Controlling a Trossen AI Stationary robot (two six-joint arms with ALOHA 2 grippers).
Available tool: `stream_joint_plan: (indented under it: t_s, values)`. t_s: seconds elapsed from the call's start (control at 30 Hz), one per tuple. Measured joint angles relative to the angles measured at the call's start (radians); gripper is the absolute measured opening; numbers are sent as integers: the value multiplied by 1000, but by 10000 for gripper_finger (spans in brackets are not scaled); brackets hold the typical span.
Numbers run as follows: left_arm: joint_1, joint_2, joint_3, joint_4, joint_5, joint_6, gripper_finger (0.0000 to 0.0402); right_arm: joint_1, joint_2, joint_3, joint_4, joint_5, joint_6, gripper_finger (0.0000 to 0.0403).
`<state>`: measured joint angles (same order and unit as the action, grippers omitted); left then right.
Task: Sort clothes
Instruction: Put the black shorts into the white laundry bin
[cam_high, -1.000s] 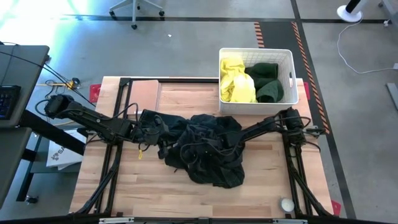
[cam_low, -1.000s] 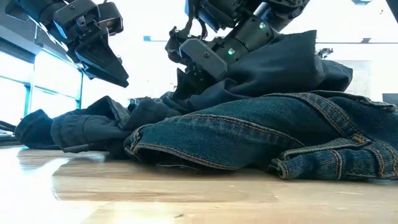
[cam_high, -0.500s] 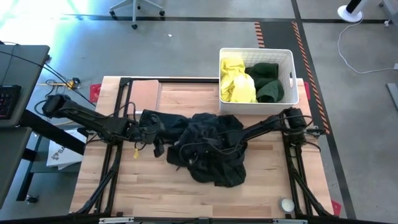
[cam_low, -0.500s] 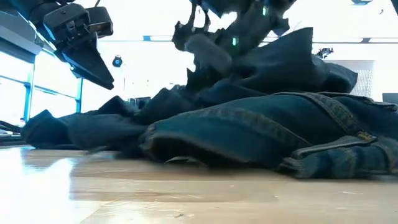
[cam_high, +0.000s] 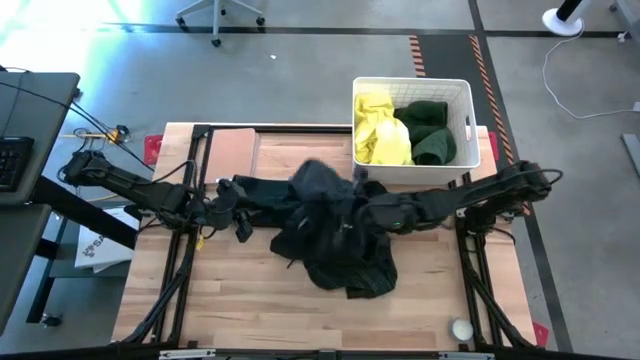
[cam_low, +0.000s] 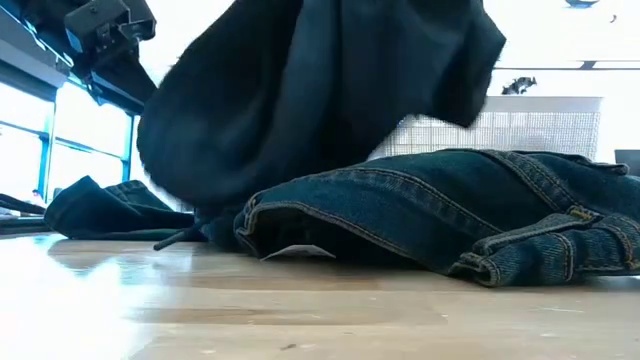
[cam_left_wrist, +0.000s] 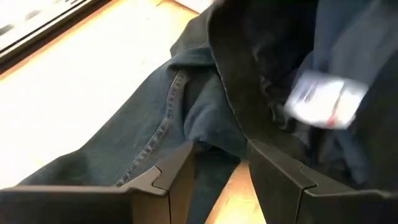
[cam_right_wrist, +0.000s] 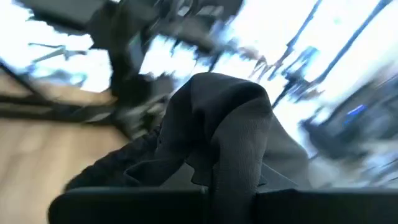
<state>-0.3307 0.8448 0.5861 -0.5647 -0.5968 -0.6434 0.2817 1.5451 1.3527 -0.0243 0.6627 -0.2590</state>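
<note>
The right gripper (cam_high: 352, 205) is clamped on a black garment (cam_high: 318, 185), lifting it off the dark pile (cam_high: 345, 262) just beside the white basket (cam_high: 462, 95), which likely takes it next, while the left gripper (cam_high: 238, 212) waits, fingers apart, beyond the pile.

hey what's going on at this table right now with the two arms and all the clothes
The robot is sorting clothes. The right tool is shut on a black garment and holds it up above the dark pile in the middle of the table. The left tool is open, raised beside a pair of jeans at the pile's left edge. A neon yellow garment and a dark green garment already lie in the white basket.
</note>
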Motion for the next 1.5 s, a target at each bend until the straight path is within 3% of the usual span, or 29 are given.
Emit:
stream_joint_plan:
  t_s: [0.1, 0.2, 0.33, 0.43, 0.53, 0.6, 0.73, 0.83, 0.97, 1.07, 1.13, 1.23, 1.5]
  values:
    - [-4, 0, 0, 1, -2, 0, 145, 2, -64, 0, 142, 106, -233, 7]
    - [-4, 0, 0, 1, -16, 0, 145, -18, -138, 0, 417, 178, -583, 7]
    - [-4, 0, 0, 1, -24, 9, 145, -72, -224, 1, 863, 104, -1031, 7]
    - [-4, 0, 0, 1, -26, 9, 145, -146, -293, 2, 1050, 42, -1157, 7]
    - [-4, 0, 0, 1, -26, 9, 145, -247, -364, 3, 1017, 108, -1100, 8]
    - [-4, 0, 0, 1, -26, 10, 145, -320, -398, 3, 883, 212, -1014, 11]
    - [-4, 0, 0, 1, -26, 10, 145, -453, -441, 3, 409, 391, -761, 10]
    - [-4, 0, 0, 1, -26, 10, 145, -541, -448, 1, -23, 404, -481, 9]
    - [-4, 0, 0, 1, -27, 12, 145, -698, -439, 1, -487, 238, -66, 10]
    - [-4, 0, 0, 1, -35, 12, 145, -836, -401, -19, -632, 25, 133, 10]
    - [-4, 0, 0, 2, -43, 12, 145, -905, -369, -28, -638, -94, 171, 10]
    - [-4, 0, 0, 7, -44, 18, 145, -971, -311, -28, -576, -186, 173, 10]
    - [-4, 1, 0, 9, -43, 5, 145, -1030, -138, -27, -571, -216, 150, 12]
